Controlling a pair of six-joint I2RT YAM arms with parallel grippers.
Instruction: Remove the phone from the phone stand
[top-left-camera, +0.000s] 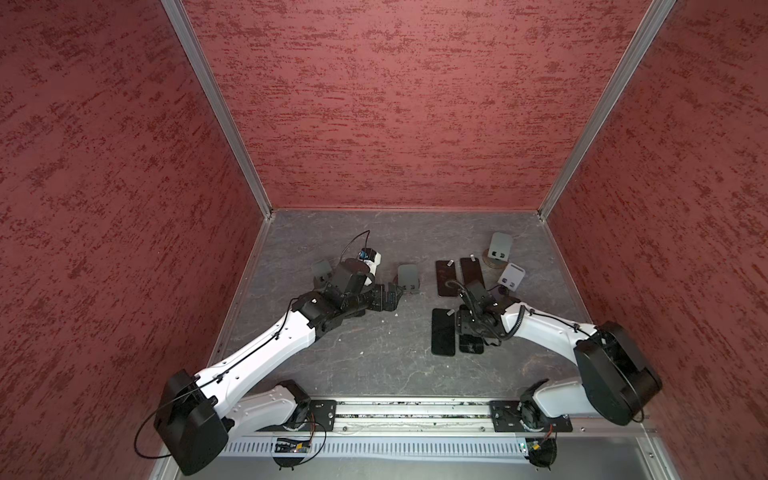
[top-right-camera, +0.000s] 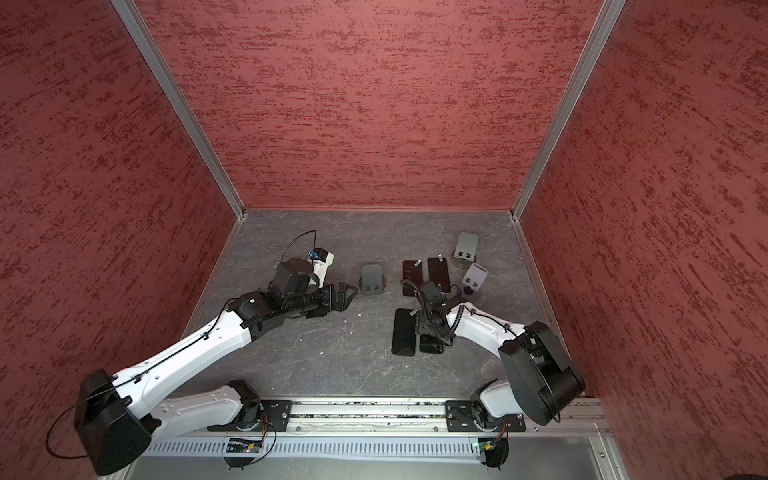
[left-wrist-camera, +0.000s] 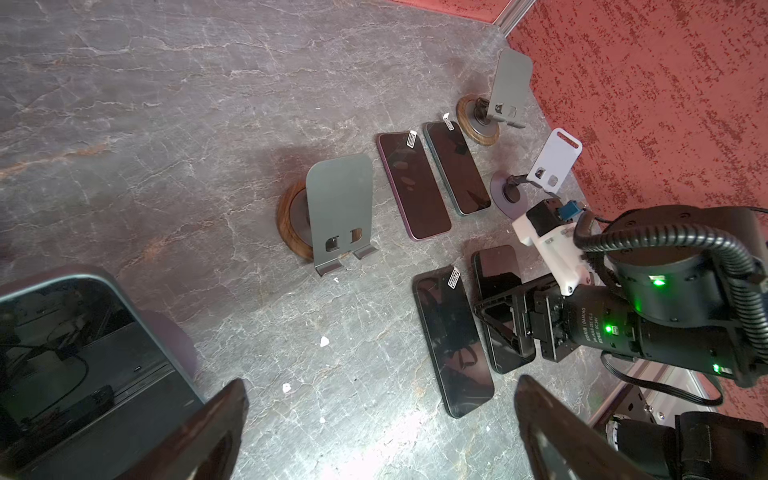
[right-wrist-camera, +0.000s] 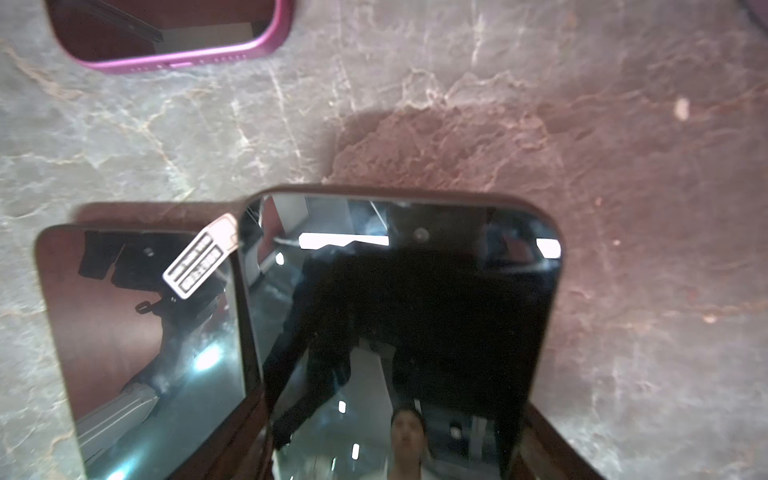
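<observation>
Phone (right-wrist-camera: 415, 316) is pinched by its long edges between my right jaws, low over the counter (right-wrist-camera: 623, 166), another phone (right-wrist-camera: 124, 332) just outside them; I'd lay it flat before releasing. Left jaws stand spread.

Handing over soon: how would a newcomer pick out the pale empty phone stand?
Go to the table's far right corner by the red wall. Of the two stands there, the pale stand is the nearer, right of the far pair of phones. Unlike the dark grey, wood-ringed stands, its plate is whitish, slotted at the top, on a plain disc.
</observation>
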